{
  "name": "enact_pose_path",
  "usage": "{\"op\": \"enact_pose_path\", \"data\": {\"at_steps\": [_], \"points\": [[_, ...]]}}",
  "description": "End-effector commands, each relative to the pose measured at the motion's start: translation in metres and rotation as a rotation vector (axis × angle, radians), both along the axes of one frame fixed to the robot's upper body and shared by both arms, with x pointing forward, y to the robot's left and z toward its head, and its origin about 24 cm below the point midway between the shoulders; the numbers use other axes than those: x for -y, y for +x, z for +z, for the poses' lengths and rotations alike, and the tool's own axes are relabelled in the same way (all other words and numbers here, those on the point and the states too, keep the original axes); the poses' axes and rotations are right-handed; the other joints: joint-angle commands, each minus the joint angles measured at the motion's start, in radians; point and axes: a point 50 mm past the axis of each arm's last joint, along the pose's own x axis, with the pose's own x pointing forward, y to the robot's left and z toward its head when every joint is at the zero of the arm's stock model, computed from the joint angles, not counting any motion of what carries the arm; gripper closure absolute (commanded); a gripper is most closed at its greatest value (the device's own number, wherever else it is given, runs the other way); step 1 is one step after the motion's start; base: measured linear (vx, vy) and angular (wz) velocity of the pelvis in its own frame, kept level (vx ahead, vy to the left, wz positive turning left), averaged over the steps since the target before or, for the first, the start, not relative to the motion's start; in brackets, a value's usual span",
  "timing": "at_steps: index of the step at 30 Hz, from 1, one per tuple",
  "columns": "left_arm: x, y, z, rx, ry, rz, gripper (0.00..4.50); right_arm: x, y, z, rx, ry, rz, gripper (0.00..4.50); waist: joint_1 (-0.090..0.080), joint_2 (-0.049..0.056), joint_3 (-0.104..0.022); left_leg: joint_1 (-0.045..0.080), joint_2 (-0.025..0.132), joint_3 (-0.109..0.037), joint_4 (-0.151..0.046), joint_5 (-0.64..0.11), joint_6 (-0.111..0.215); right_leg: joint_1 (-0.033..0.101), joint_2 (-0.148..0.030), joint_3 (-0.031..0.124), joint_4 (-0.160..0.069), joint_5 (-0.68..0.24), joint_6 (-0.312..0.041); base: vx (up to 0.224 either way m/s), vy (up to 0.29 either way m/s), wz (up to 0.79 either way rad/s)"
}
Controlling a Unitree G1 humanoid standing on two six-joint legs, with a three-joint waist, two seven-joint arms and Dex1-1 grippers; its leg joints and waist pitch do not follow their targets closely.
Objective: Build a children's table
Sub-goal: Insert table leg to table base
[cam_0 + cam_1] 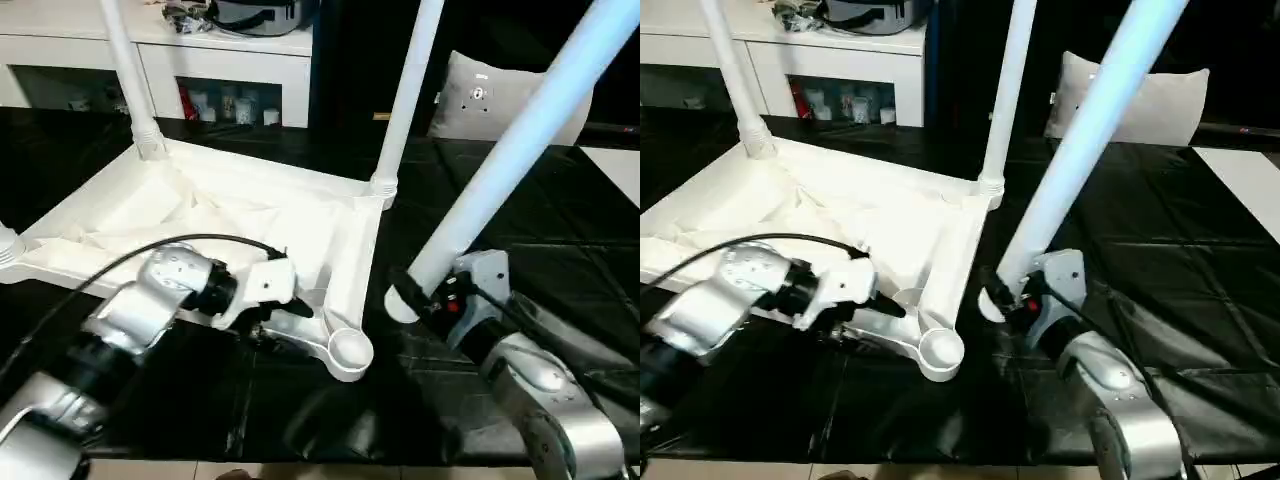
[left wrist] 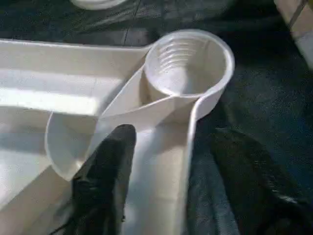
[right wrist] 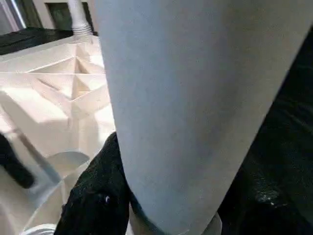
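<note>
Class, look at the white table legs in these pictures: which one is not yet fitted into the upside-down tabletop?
The leg held slanting in the right claw. The two far legs stand upright in the tabletop's corner sockets; this one hangs free beside the empty near socket.

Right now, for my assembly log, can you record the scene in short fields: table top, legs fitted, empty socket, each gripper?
table top: upside down on black cover
legs fitted: two at far corners, one at near left corner
empty socket: near right corner
left gripper: fingers astride top's rim beside the socket
right gripper: holds loose leg, tilted, beside the socket
</note>
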Motion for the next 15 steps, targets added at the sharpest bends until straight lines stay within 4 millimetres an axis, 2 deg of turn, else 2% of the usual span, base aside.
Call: {"op": "enact_pose_path", "data": {"at_steps": [1,5,6,8,9,11,12,15], "points": [[-0.0009,0.0054,0.0029,0.026,0.032,-0.025,1.91,-0.0018,-0.0018,0.0058,0.024,0.002,0.008,2.59,0.002,0.009,-0.054,0.034,0.055,-0.016,-0.079,-0.209,-0.041,0.013,-0.076,0.034,-0.079,0.003,-0.203,0.0,0.0,0.0],[-0.003,0.0088,0.0025,0.008,0.061,-0.052,2.23,-0.0032,-0.0029,0.0054,0.024,-0.002,0.017,2.59,0.001,0.012,-0.054,0.036,0.057,-0.014,-0.08,-0.215,-0.044,0.01,-0.076,0.034,-0.078,0.012,-0.209,0.0,0.0,0.0],[-0.0029,0.0094,0.0024,0.005,0.065,-0.059,2.36,-0.003,-0.0031,0.0053,0.025,-0.006,0.018,2.59,0.001,0.016,-0.054,0.037,0.057,-0.014,-0.08,-0.22,-0.047,0.009,-0.076,0.035,-0.079,0.012,-0.21,0.0,0.0,0.0],[-0.0028,0.0097,0.0023,0.002,0.069,-0.064,2.53,-0.0027,-0.0033,0.0052,0.027,-0.01,0.019,2.59,0.001,0.014,-0.053,0.037,0.058,-0.014,-0.081,-0.224,-0.049,0.009,-0.076,0.034,-0.078,0.013,-0.212,0.0,0.0,0.0],[-0.0027,0.0106,0.0015,-0.001,0.076,-0.073,2.57,-0.0021,-0.0033,0.005,0.027,-0.013,0.015,2.59,0.002,0.019,-0.053,0.038,0.058,-0.015,-0.081,-0.232,-0.05,0.009,-0.078,0.035,-0.078,0.009,-0.215,0.0,0.0,0.0],[-0.0028,0.0112,0.001,-0.003,0.08,-0.079,2.75,-0.0018,-0.0034,0.005,0.028,-0.015,0.013,2.59,0.002,0.016,-0.053,0.038,0.059,-0.014,-0.082,-0.244,-0.055,0.009,-0.078,0.036,-0.08,-0.001,-0.217,0.0,0.0,0.0],[-0.0028,0.0117,0.0002,-0.005,0.082,-0.085,2.95,-0.0015,-0.0036,0.005,0.027,-0.016,0.01,2.59,0.003,0.022,-0.053,0.039,0.059,-0.015,-0.082,-0.247,-0.057,0.008,-0.078,0.035,-0.079,-0.002,-0.219,0.0,0.0,0.0],[-0.003,0.0125,-0.0014,0.002,0.082,-0.088,3.1,-0.0015,-0.0042,0.0049,0.027,-0.015,0.006,2.59,0.002,0.019,-0.052,0.038,0.061,-0.016,-0.083,-0.257,-0.06,0.009,-0.079,0.036,-0.08,-0.006,-0.221,0.0,0.0,0.0]]}}
